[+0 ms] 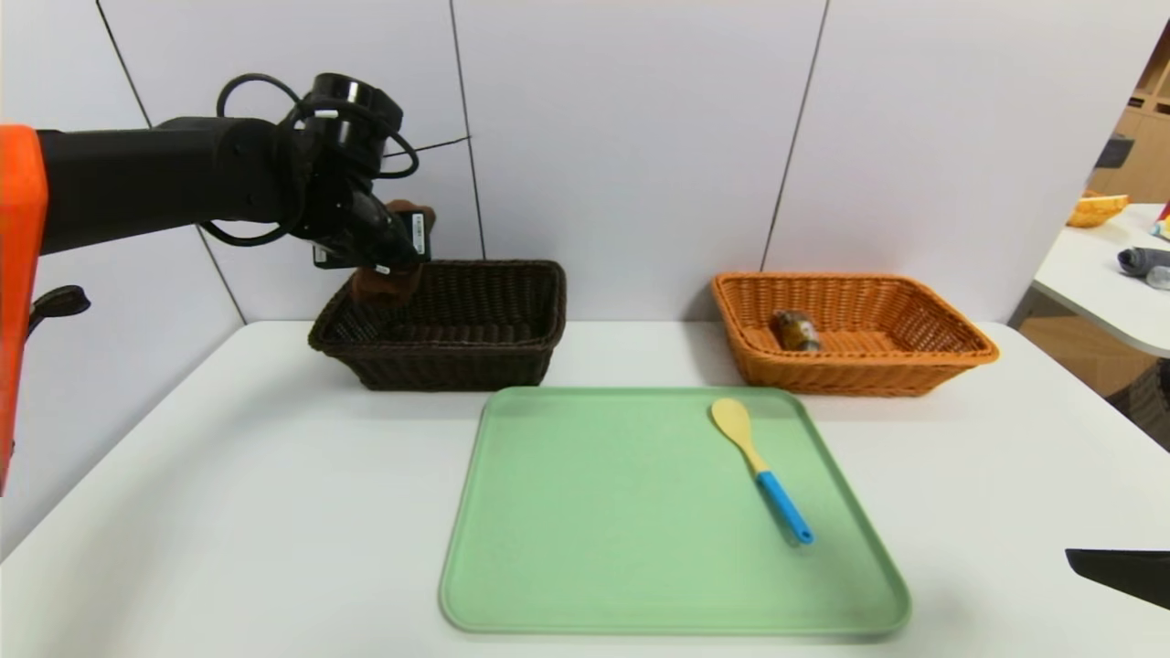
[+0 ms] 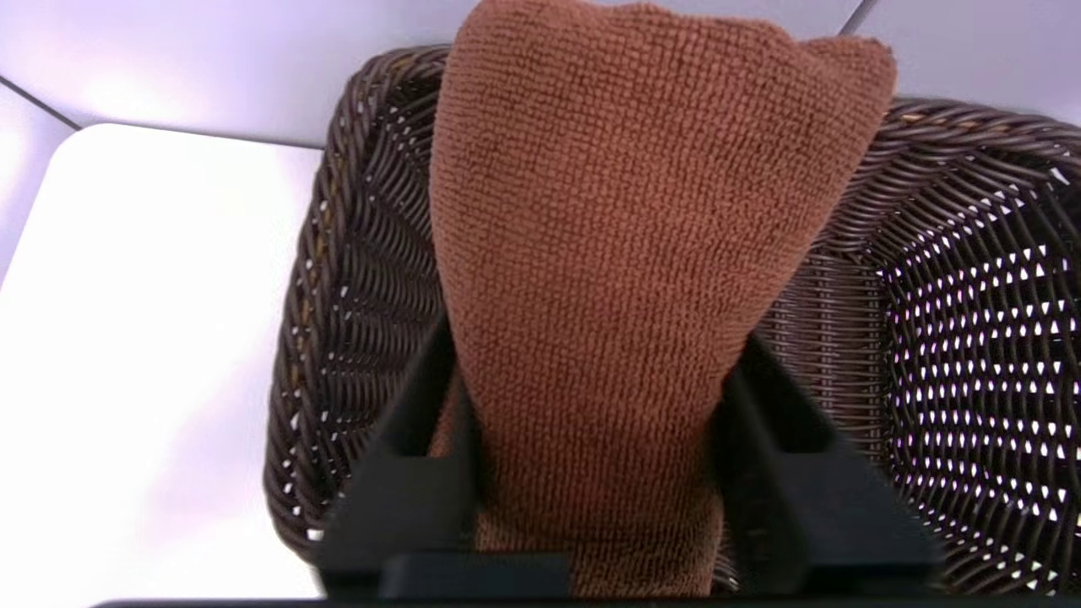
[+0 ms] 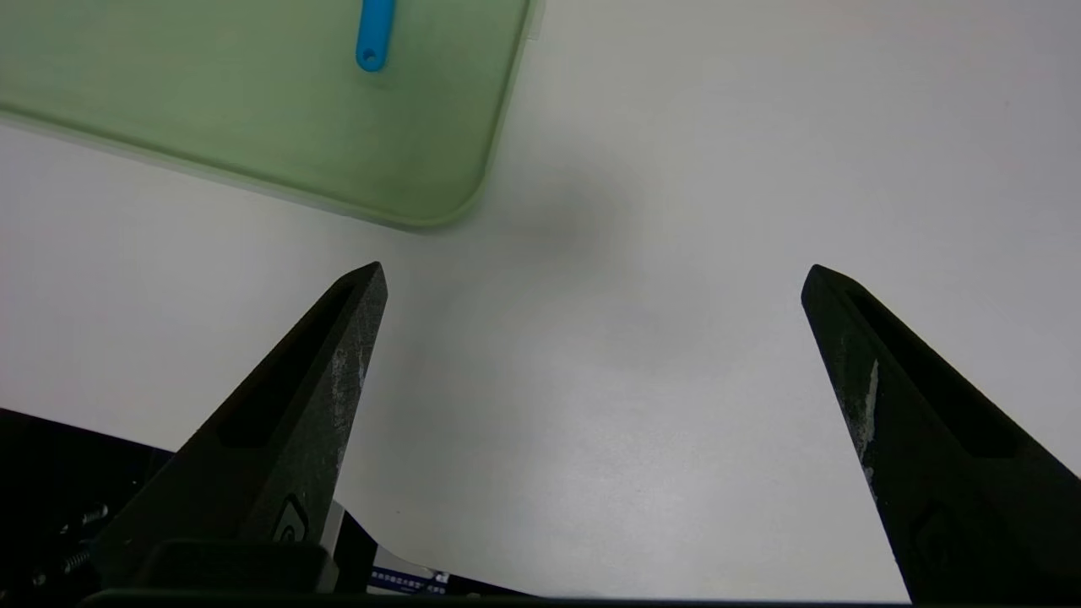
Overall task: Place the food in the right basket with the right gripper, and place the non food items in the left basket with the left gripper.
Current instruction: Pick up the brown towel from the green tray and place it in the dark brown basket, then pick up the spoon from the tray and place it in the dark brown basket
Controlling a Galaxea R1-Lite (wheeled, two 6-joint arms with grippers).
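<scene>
My left gripper (image 1: 388, 263) hangs over the near-left corner of the dark brown left basket (image 1: 512, 267), opening around a brown rolled towel (image 1: 379, 285). In the left wrist view the towel (image 2: 625, 211) fills the space between the black fingers (image 2: 405, 473), with the basket's weave (image 2: 355, 253) below. The food packet (image 1: 795, 331) lies inside the orange right basket (image 1: 951, 329). A pale yellow spoon with a blue handle (image 1: 759, 468) lies on the green tray (image 1: 594, 512). My right gripper (image 3: 591, 279) is open over bare table at the front right, holding nothing.
The white table (image 1: 228, 475) carries both baskets at the back, against the wall, with the tray in front of them. The tray's corner (image 3: 253, 110) and the spoon's handle tip (image 3: 374, 34) show in the right wrist view. A second table (image 1: 1097, 274) stands at the far right.
</scene>
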